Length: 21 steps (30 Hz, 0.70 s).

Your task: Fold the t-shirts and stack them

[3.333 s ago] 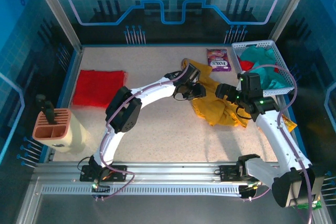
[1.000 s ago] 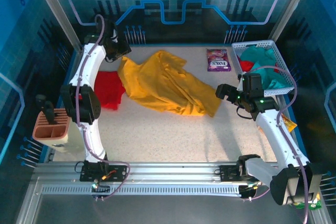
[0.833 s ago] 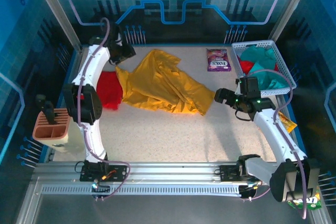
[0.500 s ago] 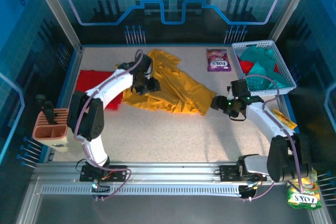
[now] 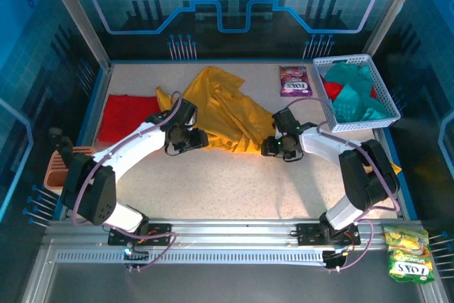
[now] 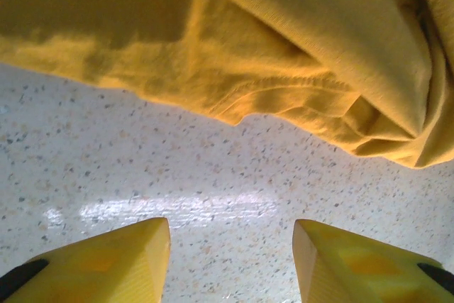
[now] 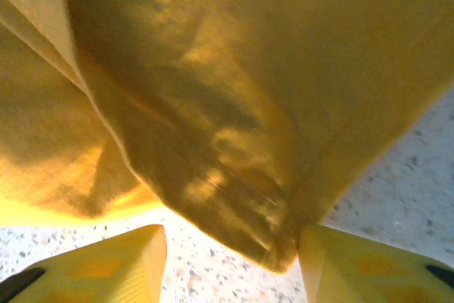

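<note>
the yellow tee lies crumpled mid-table, with the red tee flat at the left and teal tees in the basket at the right. the left gripper is spread and empty, just short of the yellow tee's near hem. the right gripper is parted around its near right corner, not pinching.

Lab test cell: blue printed walls, aluminium rails.
</note>
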{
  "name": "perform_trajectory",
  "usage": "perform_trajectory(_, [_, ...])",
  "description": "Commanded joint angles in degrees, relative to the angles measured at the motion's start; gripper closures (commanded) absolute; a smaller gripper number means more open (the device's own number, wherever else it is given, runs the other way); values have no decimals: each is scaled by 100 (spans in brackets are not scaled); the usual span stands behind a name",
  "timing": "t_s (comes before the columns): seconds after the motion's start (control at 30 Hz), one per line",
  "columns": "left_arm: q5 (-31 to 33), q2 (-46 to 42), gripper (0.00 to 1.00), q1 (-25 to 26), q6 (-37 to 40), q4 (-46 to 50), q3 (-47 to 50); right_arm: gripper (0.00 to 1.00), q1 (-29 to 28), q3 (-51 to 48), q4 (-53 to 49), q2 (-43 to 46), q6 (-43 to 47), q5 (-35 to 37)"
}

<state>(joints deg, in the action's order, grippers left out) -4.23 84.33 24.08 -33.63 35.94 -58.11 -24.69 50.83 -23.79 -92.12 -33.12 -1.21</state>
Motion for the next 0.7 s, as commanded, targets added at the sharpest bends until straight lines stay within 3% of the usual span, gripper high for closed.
perform_trajectory(0.0, [-43, -166, 50, -14, -225, -146, 267, 54, -170, 220, -110, -253, -31, 376])
perform_trajectory(0.1, [-315, 22, 50, 118, -470, -544, 439, 71, -194, 235, -105, -318, -127, 519])
perform_trajectory(0.27, [4, 710, 44, 408, -529, -920, 276, 99, -147, 243, -155, -70, -150, 759])
perform_trajectory(0.47, [527, 1505, 42, 415, -342, -985, -216, 100, 249, 31, -170, 566, -117, 682])
perform_trajectory(0.67, [662, 2074, 48, 406, -311, -1150, -516, 100, 642, -227, -180, 1076, -54, 392])
